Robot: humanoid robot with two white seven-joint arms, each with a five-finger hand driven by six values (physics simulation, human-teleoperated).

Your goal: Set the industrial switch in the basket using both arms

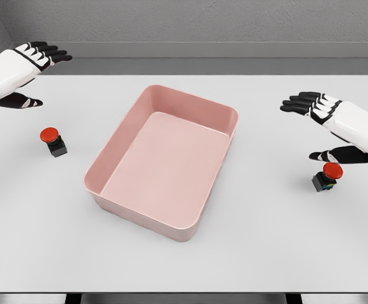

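Note:
Two industrial switches with red mushroom buttons on black bodies stand on the white table. One switch (54,142) is at the left; the other switch (327,177) is at the right. A pink rectangular basket (120,151) lies between them, with nothing inside. My left hand (33,75) hovers open at the upper left, above and behind the left switch. Over at the right, my right hand (317,126) is open too, its thumb just above the right switch's button, apart from it.
The table's front edge (184,293) runs along the bottom. A grey wall stands behind the table's far edge.

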